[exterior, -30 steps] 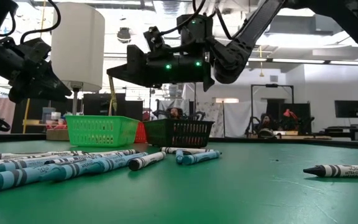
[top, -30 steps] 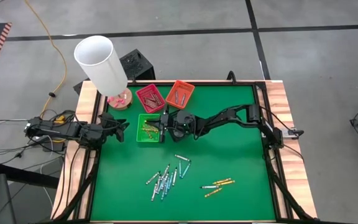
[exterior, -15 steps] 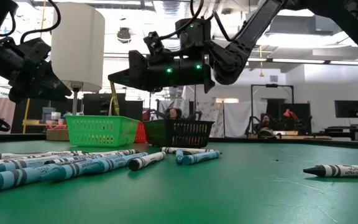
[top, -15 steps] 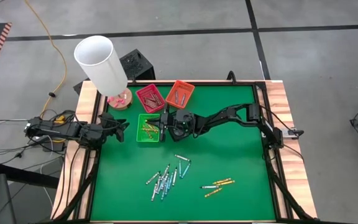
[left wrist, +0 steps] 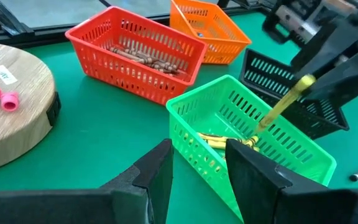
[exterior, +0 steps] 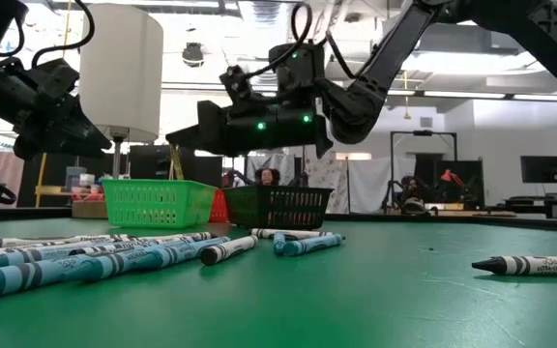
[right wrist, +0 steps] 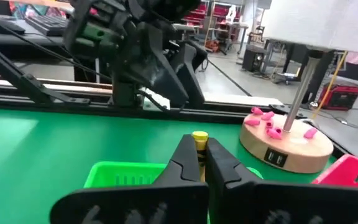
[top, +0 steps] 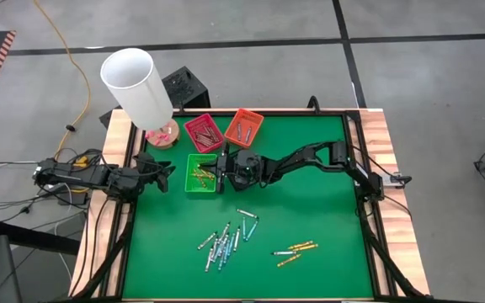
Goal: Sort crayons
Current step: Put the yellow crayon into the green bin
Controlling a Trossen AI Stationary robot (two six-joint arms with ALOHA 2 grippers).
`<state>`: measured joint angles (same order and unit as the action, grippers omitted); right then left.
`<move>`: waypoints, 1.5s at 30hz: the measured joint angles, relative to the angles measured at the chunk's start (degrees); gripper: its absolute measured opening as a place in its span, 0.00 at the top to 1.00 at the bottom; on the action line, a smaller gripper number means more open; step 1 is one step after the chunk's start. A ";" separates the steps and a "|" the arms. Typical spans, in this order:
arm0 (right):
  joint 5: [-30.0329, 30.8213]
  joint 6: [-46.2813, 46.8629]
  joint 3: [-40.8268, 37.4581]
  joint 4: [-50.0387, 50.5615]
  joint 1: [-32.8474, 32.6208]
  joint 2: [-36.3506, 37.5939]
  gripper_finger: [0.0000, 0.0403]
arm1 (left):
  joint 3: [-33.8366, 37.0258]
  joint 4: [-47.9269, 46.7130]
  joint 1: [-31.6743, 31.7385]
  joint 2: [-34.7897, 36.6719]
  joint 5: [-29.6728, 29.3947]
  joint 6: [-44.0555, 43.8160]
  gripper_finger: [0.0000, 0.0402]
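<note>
We see the right gripper [left wrist: 309,84], its fingers clamped on a yellow crayon [left wrist: 283,104], which slants steeply, lower end pointing into the green tray [left wrist: 253,149].

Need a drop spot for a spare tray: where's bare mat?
Free: the right half of the green mat, between the right arm and yellow crayons. Crowded: trays at back left, blue crayons front centre.

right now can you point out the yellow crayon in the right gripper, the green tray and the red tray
yellow crayon [left wrist: 286,103], left wrist view, middle of its shaft below the right gripper [left wrist: 328,68]
green tray [left wrist: 263,129], left wrist view, inner far wall
red tray [left wrist: 114,68], left wrist view, near mesh wall
</note>
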<state>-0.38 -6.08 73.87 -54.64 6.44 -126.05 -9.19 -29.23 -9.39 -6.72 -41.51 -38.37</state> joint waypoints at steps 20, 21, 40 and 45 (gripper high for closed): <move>0.35 1.59 0.46 1.11 0.09 0.17 0.87 | 0.00 0.00 -0.01 0.00 0.12 0.29 0.66; 0.35 1.59 0.46 1.07 0.09 0.17 0.87 | 0.00 0.01 -0.01 0.00 0.12 0.29 0.66; 3.50 12.94 0.42 47.57 -9.02 19.51 0.86 | 0.00 0.00 -0.02 0.00 1.35 -0.37 0.66; 3.76 23.69 0.42 74.00 -17.87 24.78 0.86 | 0.00 0.00 -0.02 0.00 1.39 -0.28 0.66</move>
<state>3.38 17.61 74.28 19.36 -11.43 -101.27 -9.19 -29.23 -9.41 -6.72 -40.12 -38.65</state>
